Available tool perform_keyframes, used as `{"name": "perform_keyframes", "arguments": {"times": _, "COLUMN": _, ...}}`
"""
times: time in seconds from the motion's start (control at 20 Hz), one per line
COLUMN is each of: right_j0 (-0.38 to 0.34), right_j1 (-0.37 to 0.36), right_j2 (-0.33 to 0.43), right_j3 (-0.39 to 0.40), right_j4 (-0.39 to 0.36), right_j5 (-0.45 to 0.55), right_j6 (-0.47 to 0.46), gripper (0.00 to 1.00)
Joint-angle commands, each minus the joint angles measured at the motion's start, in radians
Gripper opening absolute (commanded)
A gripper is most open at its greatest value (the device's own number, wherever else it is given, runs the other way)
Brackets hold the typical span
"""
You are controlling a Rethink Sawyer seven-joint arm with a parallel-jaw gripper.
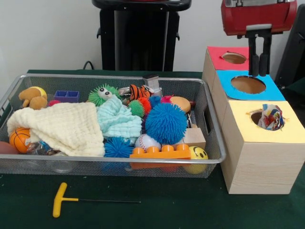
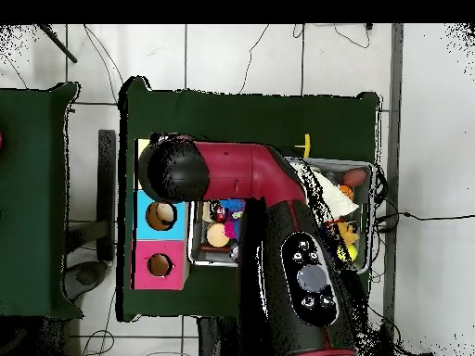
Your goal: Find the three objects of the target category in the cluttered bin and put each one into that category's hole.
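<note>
Nearest, a yellow T-handle hex key (image 1: 60, 199) lies on the desk. One polka-dot cloth (image 1: 270, 117) is lodged in the yellow hole (image 1: 259, 118); others are judged left in the bin (image 1: 215, 143) at nine o'clock. End effector (image 1: 259, 72) hangs empty, fingers slightly apart.

Red-and-black arm (image 2: 278, 222) is seen stretched over green table (image 2: 241, 107), covering most of wire bin (image 2: 369, 185). Its black end is placed over yellow-topped box (image 2: 141, 148). Blue-topped hole (image 2: 160, 215) and red-topped hole (image 2: 159, 265) are left exposed beside it.
</note>
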Motion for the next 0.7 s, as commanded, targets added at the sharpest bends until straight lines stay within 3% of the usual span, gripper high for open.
{"name": "perform_keyframes", "arguments": {"times": 0.05, "right_j0": -0.079, "right_j1": 0.011, "right_j2": 0.100, "right_j3": 0.080, "right_j4": -0.066, "right_j5": 0.119, "right_j6": -0.201, "gripper": 0.00}}
{"name": "perform_keyframes", "arguments": {"times": 0.7, "right_j0": -0.266, "right_j1": -0.018, "right_j2": 0.207, "right_j3": 0.088, "right_j4": -0.110, "right_j5": 0.214, "right_j6": -0.364, "gripper": 0.00}}
